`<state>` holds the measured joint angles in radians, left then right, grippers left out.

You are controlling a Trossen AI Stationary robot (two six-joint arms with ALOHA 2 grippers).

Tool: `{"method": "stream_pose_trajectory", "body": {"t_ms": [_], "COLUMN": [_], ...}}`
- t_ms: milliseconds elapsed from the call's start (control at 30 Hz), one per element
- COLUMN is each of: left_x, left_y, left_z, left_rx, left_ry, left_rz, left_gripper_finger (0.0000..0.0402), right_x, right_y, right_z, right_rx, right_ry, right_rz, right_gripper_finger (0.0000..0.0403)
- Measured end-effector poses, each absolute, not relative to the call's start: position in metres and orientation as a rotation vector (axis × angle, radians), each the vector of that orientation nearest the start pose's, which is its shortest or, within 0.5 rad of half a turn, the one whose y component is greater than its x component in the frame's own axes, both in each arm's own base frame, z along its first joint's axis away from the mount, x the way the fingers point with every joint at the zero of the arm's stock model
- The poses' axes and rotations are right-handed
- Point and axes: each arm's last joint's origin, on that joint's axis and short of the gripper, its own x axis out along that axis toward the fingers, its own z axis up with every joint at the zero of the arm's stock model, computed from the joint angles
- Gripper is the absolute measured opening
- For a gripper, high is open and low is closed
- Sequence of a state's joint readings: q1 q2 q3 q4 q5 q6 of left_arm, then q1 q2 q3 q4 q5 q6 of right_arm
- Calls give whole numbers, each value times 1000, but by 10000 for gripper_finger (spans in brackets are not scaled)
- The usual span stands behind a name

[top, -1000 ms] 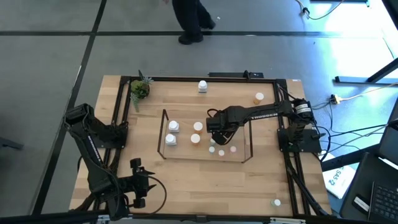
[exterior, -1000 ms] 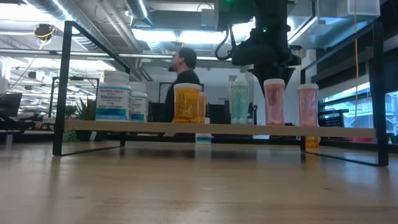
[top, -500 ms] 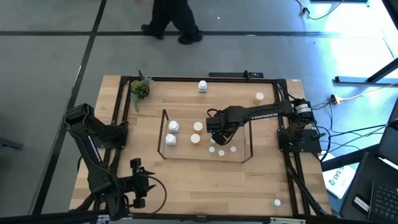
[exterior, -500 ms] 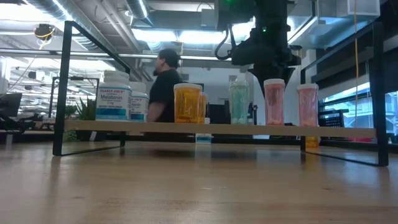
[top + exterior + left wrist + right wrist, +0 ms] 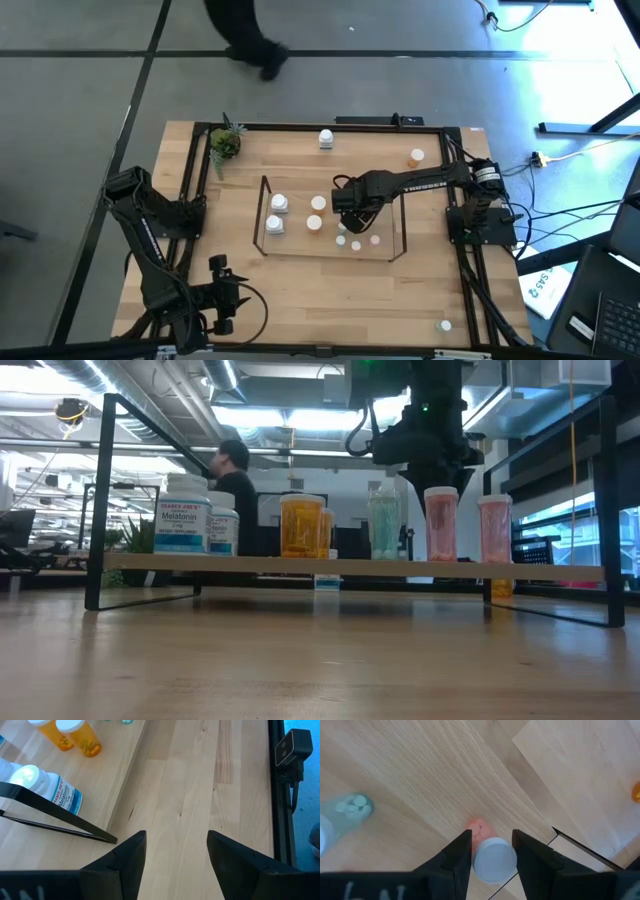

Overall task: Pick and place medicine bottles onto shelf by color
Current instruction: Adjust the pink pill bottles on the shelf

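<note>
In the high view the left arm sits folded at the lower left of the frame. In its wrist view the left end effector (image 5: 175, 837) is released, its dark fingers (image 5: 131, 851) spread with only bare worktop (image 5: 300, 290) between them. A small potted plant (image 5: 224, 145) stands at the upper left corner of the worktop.

The shelf (image 5: 300, 565) spans the middle of the low view. From its left end it carries a large white bottle (image 5: 182, 515) with a blue label, a smaller white bottle (image 5: 222, 530) touching or just beside it, an orange bottle (image 5: 302, 525) with a second orange one partly hidden behind it, then a teal bottle (image 5: 384, 520), a pink bottle (image 5: 441, 525) and a second pink bottle (image 5: 494, 528) near the right end. All stand upright.

The right arm reaches in from the right of the high view, and the right end effector (image 5: 347, 208) hangs over the shelf's right half. In its wrist view it straddles the white cap of another pink bottle behind the first one, and whether it is grasping that cap or has let go cannot be told.

Off the shelf, a white-capped bottle (image 5: 326, 138) stands by the top edge of the worktop. A lone orange bottle (image 5: 416, 156) is at the upper right, and another small bottle (image 5: 444, 325) sits at the lower right.

A person (image 5: 235, 490) is in the room behind the shelf.
</note>
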<state>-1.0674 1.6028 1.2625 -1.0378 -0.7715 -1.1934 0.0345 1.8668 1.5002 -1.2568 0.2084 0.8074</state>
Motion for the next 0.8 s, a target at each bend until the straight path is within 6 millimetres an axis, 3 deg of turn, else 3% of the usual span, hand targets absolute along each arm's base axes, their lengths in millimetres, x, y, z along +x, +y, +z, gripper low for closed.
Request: {"method": "stream_pose_trajectory", "body": {"t_ms": [433, 800], "left_x": [161, 161], "left_y": [-250, -250], "left_z": [255, 255], "left_rx": [2, 3], "left_ry": [791, 791], "left_rz": [242, 242], "left_gripper_finger": [203, 203], "right_x": [342, 343], "right_y": [7, 5], "right_z": [228, 231], "right_rx": [459, 441], "right_ry": [1464, 1463], "right_rz": [-725, -710], "right_gripper_finger": [187, 192]}}
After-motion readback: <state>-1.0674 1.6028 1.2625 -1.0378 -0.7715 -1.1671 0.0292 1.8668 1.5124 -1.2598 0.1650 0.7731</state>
